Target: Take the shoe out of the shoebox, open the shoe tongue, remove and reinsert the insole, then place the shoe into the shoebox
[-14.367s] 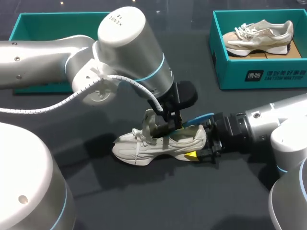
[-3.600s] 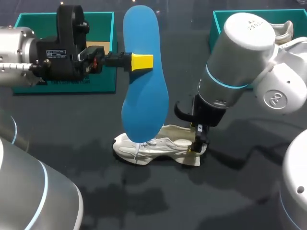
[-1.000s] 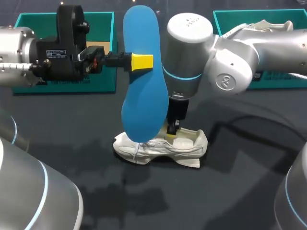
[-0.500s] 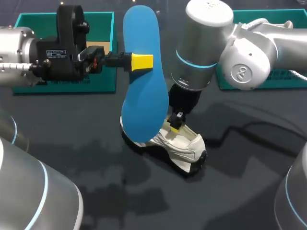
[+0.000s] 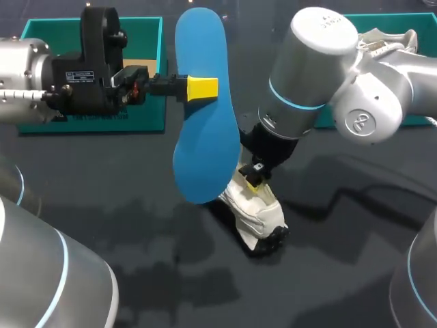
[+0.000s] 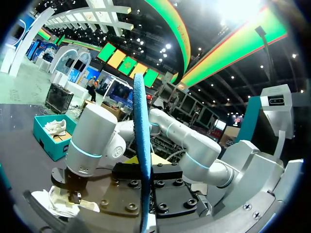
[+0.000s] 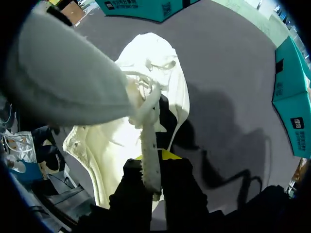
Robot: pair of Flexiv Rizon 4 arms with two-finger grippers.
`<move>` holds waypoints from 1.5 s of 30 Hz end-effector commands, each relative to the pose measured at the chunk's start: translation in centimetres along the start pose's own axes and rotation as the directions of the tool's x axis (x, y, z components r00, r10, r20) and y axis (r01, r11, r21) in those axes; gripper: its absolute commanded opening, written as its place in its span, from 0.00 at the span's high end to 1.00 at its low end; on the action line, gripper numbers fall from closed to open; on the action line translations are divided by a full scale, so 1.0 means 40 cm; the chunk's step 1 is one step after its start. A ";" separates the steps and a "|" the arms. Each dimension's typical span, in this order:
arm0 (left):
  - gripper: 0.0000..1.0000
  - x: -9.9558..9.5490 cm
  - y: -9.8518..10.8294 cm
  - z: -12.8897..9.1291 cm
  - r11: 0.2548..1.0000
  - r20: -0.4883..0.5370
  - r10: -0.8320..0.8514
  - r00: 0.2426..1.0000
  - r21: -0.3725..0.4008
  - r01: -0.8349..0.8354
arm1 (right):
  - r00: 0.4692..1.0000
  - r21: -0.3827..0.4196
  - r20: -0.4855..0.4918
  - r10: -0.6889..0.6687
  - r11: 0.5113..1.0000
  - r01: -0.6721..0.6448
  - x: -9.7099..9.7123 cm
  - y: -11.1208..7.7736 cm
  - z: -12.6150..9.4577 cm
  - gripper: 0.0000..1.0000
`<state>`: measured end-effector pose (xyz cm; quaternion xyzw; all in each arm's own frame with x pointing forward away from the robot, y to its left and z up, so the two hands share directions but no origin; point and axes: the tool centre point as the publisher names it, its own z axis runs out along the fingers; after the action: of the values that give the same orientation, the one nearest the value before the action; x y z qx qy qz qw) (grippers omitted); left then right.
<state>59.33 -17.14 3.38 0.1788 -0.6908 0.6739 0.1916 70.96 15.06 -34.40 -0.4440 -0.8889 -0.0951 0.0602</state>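
Head view shows the cream shoe (image 5: pixel 261 213) tipped up on its dark sole, with the right gripper (image 5: pixel 254 179) pinched on its upper. Just above the shoe, the left gripper (image 5: pixel 202 89) clamps the upright blue insole (image 5: pixel 205 130).

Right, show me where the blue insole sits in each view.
Head view: the blue foam insole stands upright left of centre, held in the left gripper.
Left wrist view: seen edge-on, held in that gripper and running straight ahead of it.
Right wrist view: not in it.
Shared landmark: the white lace-up shoe, visible in all three.
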 end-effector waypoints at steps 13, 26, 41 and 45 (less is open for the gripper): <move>1.00 -0.001 0.001 0.004 1.000 0.000 0.000 1.000 0.000 0.000 | 0.866 -0.089 0.000 0.500 0.863 -0.498 0.004 -0.017 0.000 1.00; 1.00 -0.001 0.001 0.004 1.000 0.000 0.000 1.000 0.000 0.000 | 0.855 -0.147 0.022 0.518 0.848 -0.509 0.026 -0.043 -0.034 1.00; 1.00 -0.001 0.001 0.004 1.000 0.000 0.000 1.000 0.000 0.000 | 0.885 -0.108 -0.024 0.465 0.879 -0.464 -0.014 -0.036 0.027 1.00; 1.00 -0.001 0.001 0.004 1.000 0.000 0.000 1.000 0.000 0.000 | 0.884 -0.096 -0.042 0.466 0.879 -0.468 -0.023 -0.033 0.045 1.00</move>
<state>59.33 -17.14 3.38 0.1788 -0.6908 0.6739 0.1916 69.98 13.84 -35.60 -0.6474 -0.7501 -0.1227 0.0565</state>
